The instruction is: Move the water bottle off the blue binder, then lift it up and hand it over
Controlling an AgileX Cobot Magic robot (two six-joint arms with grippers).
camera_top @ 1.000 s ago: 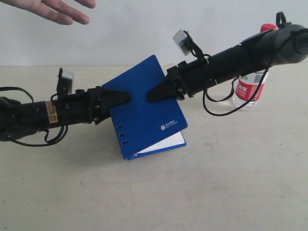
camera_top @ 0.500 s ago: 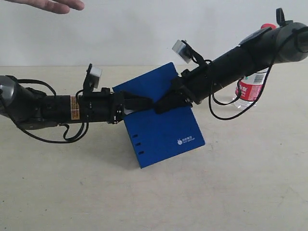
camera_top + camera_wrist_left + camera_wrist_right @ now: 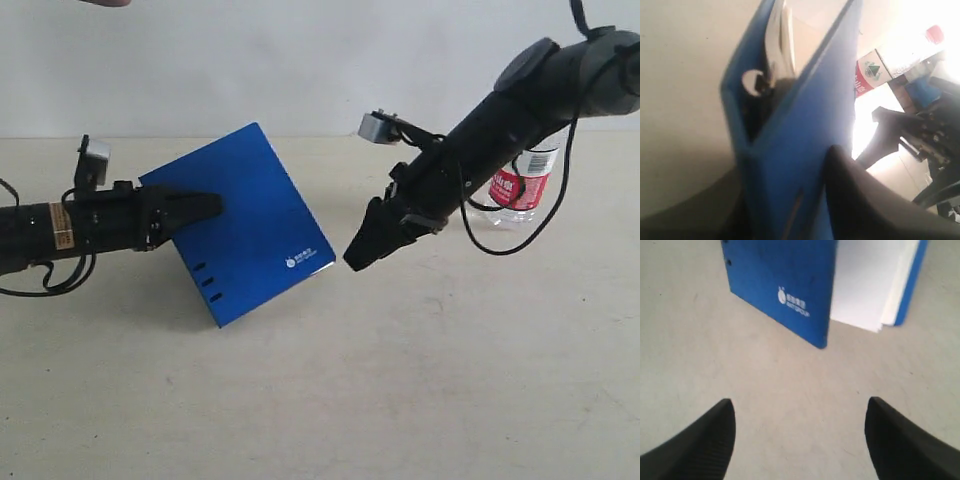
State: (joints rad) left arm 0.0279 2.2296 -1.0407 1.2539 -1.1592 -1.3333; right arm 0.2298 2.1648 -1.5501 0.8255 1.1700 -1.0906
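Exterior view, with both wrist views. The blue binder [image 3: 245,220] is over the left half of the bench [image 3: 400,410], about midway between its near and far edges. It is tilted steeply, with its front cover facing the camera. Whether its lowest corner touches the bench cannot be told.

The left claw [image 3: 200,207] reaches in level from the bench's left edge and is clamped on the binder's upper left edge. In the left wrist view the claw [image 3: 782,195] has one dark finger [image 3: 860,200] pressed on the outside of the cover. The binder [image 3: 805,125] runs away from the lens with white pages [image 3: 776,35] showing inside.

Three small slots [image 3: 205,282] lie along the spine edge, and a small white logo [image 3: 305,258] sits near the right corner of the cover.

The right claw [image 3: 362,250] hangs just beside that right corner, apart from it, angled down toward the bench. In the right wrist view this claw [image 3: 800,440] is spread wide with bare bench between its fingers. The binder [image 3: 785,270], its logo [image 3: 794,301] and its pages [image 3: 865,285] lie beyond the tips.

The water bottle [image 3: 520,185] stands upright on the bench near the far right corner, well apart from the binder and partly hidden behind the right arm. Its red-and-white label [image 3: 867,75] and red cap [image 3: 935,34] also show in the left wrist view.
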